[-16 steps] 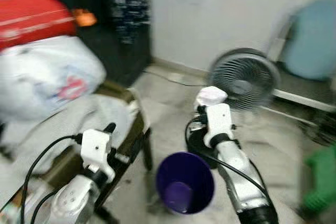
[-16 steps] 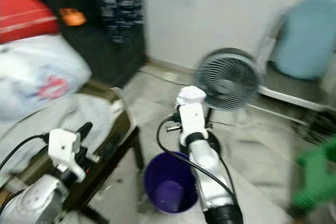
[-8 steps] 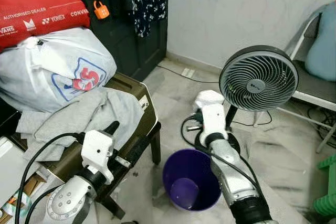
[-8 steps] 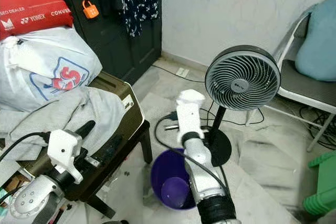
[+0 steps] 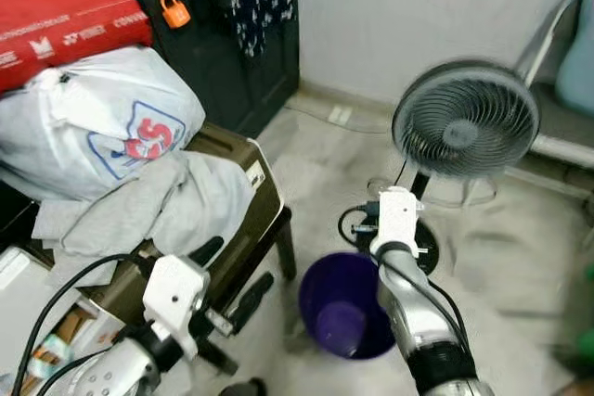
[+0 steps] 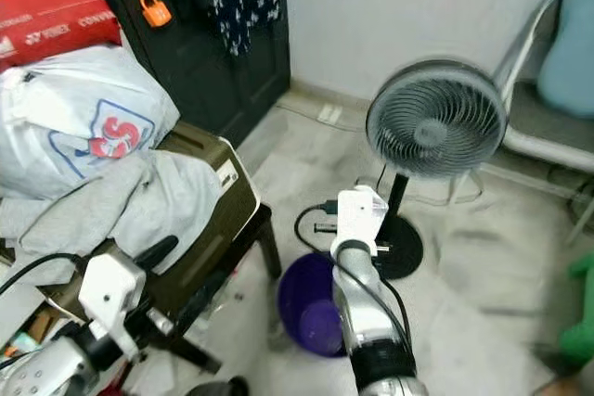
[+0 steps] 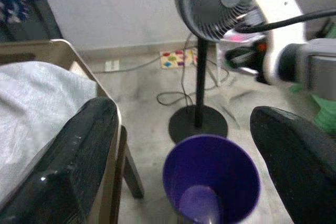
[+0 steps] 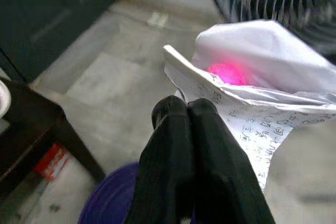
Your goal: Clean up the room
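The right gripper (image 8: 185, 109), fingers pressed together, pinches a crumpled white printed paper (image 8: 252, 98) above the round purple plastic bin (image 5: 349, 314). The left gripper (image 7: 189, 145) hovers with fingers spread near the bin.

Both eye views look forward and down from the head onto the floor, sharing the purple bin (image 5: 348, 312) and standing fan (image 5: 466, 121) (slightly blurred). The left wrist view looks along its claw's fingers at that same bin and fan; the right wrist view sits close above the bin's rim.
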Tool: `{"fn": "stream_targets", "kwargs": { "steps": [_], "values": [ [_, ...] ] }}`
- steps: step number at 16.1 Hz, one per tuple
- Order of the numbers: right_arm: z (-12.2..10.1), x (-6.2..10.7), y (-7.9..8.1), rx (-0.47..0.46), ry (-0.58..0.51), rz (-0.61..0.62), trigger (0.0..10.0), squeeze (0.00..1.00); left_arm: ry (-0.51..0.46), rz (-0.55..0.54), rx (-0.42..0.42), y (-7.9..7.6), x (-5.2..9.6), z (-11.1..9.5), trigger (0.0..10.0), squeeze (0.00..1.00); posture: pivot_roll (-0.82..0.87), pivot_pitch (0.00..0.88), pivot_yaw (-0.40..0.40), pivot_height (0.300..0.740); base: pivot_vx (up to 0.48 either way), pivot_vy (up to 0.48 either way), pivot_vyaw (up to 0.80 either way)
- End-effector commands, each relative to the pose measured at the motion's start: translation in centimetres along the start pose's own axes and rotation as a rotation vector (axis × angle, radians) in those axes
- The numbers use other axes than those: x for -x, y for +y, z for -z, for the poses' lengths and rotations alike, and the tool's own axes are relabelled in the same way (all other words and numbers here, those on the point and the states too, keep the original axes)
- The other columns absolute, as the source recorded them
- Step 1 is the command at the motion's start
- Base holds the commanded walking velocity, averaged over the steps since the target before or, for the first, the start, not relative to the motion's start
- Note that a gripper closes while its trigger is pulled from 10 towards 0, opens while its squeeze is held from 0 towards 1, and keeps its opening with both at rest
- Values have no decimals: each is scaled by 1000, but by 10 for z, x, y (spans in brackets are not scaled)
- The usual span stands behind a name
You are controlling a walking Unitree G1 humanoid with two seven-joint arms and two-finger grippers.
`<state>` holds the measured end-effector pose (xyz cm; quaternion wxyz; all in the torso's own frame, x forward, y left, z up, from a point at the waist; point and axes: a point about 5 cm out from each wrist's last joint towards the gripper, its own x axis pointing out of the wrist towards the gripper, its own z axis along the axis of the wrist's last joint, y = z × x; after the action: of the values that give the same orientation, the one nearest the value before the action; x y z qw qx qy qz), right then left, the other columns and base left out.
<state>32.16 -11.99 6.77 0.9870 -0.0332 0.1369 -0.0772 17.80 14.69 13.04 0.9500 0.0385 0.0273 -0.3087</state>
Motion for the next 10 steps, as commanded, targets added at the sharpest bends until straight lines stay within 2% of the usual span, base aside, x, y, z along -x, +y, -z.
{"fn": "stream_targets", "kwargs": {
  "steps": [1,3,7,10],
  "values": [
    [5,-2,0,-20,45,26,10000,0,12,27,3,-3,2,-1,10000,0,169,237,84,740,0,0,0],
    [13,-4,1,-18,94,69,10000,0,20,41,5,-8,8,-6,10000,0,194,274,103,740,0,0,0],
    [20,-12,2,14,164,109,10000,0,33,70,2,-10,8,-12,10000,0,220,311,129,740,0,0,0],
    [23,-14,8,-47,212,108,10000,0,44,72,2,-11,10,-16,10000,0,239,322,144,740,0,0,0]
  ]
}}
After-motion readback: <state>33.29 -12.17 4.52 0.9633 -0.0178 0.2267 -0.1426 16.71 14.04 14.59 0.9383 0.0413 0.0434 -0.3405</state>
